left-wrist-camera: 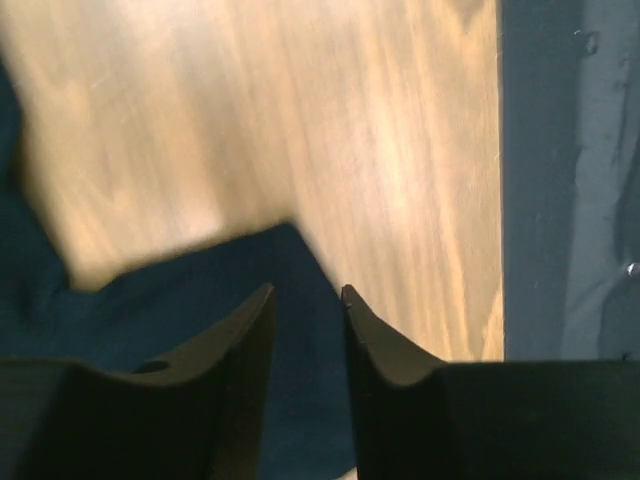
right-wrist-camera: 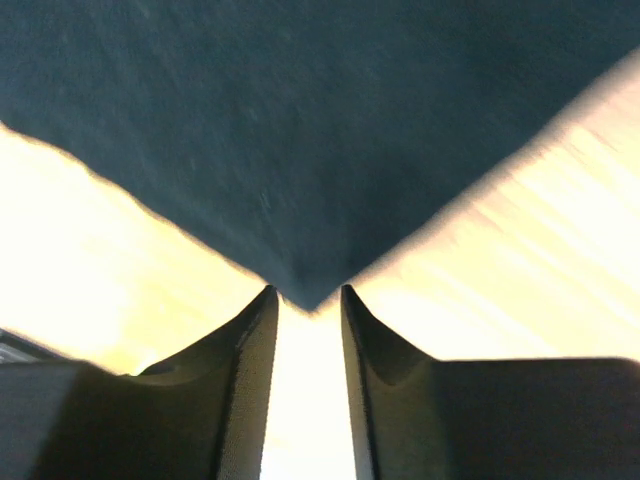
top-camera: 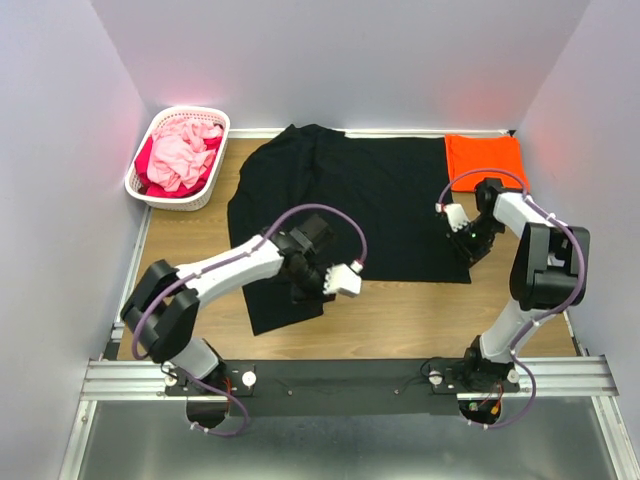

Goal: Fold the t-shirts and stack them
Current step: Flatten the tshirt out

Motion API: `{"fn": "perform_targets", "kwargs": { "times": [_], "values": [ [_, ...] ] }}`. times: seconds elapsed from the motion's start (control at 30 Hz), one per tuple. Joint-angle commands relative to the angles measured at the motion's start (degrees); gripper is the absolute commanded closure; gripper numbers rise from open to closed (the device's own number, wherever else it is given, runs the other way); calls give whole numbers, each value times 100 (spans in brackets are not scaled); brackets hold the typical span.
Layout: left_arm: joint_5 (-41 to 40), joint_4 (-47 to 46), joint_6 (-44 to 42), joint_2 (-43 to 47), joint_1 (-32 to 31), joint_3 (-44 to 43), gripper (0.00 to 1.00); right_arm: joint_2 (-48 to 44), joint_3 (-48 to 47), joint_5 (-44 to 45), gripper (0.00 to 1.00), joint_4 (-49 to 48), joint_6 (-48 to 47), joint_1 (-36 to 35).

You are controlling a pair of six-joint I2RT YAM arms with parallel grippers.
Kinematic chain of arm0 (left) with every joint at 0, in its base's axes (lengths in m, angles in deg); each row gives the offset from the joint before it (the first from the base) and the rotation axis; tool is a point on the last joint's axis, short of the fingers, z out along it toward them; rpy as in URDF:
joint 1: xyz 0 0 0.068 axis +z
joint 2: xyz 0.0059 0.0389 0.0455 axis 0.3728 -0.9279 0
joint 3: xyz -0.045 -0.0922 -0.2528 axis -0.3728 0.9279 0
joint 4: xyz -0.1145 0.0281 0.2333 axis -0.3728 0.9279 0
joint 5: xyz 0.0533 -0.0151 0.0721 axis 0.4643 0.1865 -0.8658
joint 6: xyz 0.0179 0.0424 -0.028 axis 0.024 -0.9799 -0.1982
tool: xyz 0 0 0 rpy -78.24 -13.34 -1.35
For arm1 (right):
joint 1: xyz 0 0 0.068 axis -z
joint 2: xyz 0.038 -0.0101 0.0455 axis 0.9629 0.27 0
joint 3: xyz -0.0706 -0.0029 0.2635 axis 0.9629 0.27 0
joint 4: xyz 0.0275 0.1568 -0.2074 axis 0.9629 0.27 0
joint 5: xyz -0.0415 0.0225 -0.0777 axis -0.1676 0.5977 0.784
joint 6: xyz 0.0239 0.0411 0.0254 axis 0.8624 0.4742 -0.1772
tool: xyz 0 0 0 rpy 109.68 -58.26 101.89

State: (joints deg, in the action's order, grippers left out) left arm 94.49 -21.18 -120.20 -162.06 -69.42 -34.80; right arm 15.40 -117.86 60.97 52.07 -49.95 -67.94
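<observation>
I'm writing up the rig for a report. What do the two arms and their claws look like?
Both are white links with bulky black joints. A purple cable loops along the left arm and the right arm. The left claw and right claw have white bodies and black fingers tapering to curved tips.

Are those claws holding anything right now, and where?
Nothing seems held. The right gripper has its parted fingers at a corner of the black t-shirt; the left gripper hangs open over its near edge.
</observation>
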Motion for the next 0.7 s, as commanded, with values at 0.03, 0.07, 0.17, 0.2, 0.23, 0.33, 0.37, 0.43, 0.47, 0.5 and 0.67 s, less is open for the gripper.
{"fn": "perform_targets", "kwargs": {
  "times": [0.03, 0.07, 0.17, 0.2, 0.23, 0.33, 0.37, 0.43, 0.47, 0.5, 0.67],
  "values": [
    [275, 520, -397, 365, 1542, -596, 54, -465, -813, -65, 58, 715, -228, 327],
    [206, 608, -477, 348, 1841, -685, 54, -483, -927, -91, 55, 812, -237, 354],
    [-85, 451, -635, 295, 2782, -879, 54, -527, -1165, -82, 51, 1006, -211, 415],
    [-172, 381, -636, 199, 2984, -940, 54, -527, -1183, -100, 51, 1023, -185, 415],
    [-199, 241, -618, 111, 3404, -975, 55, -510, -1192, -135, 51, 1015, -176, 415],
    [-252, 38, -487, -293, 3846, -1160, 62, -351, -1235, -416, 55, 988, 0, 415],
    [-270, -15, -460, -381, 4056, -1195, 65, -160, -1297, -477, 58, 971, 61, 398],
    [-418, -191, -346, -610, 4172, -1239, 66, 8, -1350, -618, 60, 883, 211, 380],
    [-515, -296, -293, -672, 4208, -1222, 68, 139, -1341, -619, 60, 813, 255, 337],
    [-612, -393, -258, -724, 4217, -1178, 69, 193, -1332, -601, 60, 743, 290, 310],
    [-999, -850, -12, -1181, 4234, -985, 75, 571, -1280, -531, 62, 426, 413, 126]
  ]
}}
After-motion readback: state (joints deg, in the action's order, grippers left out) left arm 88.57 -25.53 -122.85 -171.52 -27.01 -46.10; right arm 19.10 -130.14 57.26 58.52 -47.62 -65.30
